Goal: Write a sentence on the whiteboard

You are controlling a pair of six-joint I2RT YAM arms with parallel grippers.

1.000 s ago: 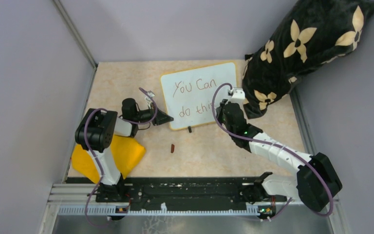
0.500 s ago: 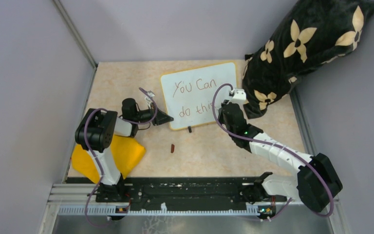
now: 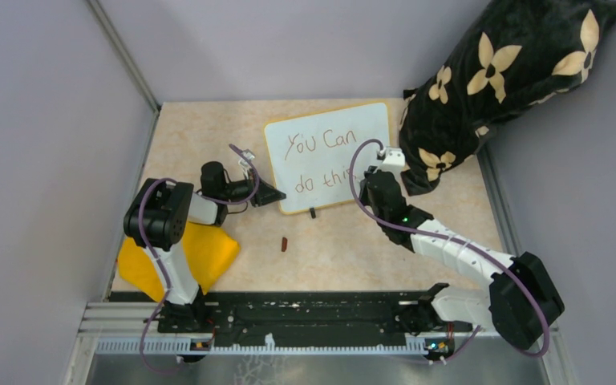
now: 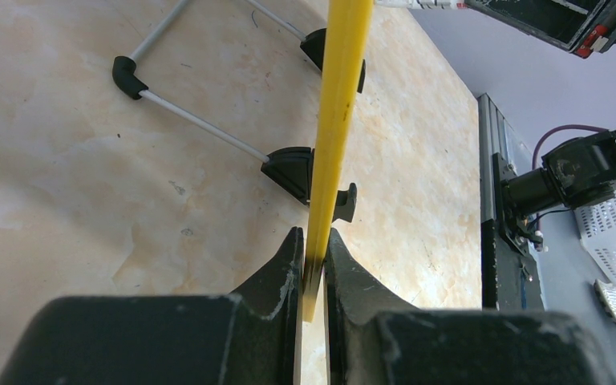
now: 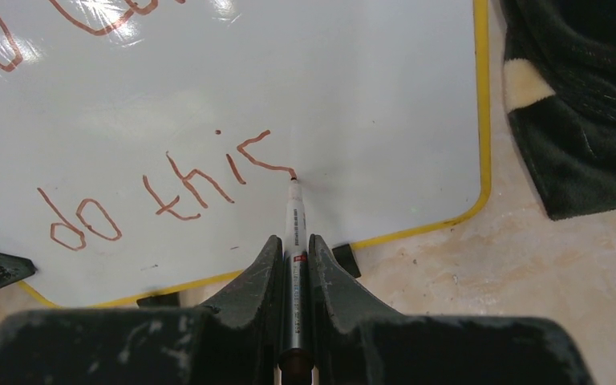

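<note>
The whiteboard [image 3: 329,132] stands tilted on the table, white with a thin yellow frame. The sentence [image 3: 319,146] reads "You Can" over "do thi" in the top view, the rest hidden by my right arm. In the right wrist view the lower line [image 5: 160,192] reads "do thi" and a half-drawn "s" in reddish-brown strokes. My right gripper [image 5: 294,241] is shut on a slim marker [image 5: 293,224], whose tip touches the board partway through the "s". My left gripper [image 4: 314,239] is shut on the board's yellow edge [image 4: 338,112] at its lower left corner [image 3: 277,195].
A black cushion with cream flowers [image 3: 505,80] leans just right of the board. A yellow cloth [image 3: 204,253] lies beside the left arm. A small dark cap [image 3: 285,243] rests in front of the board. The board's wire stand [image 4: 200,120] is behind it. Grey walls enclose the table.
</note>
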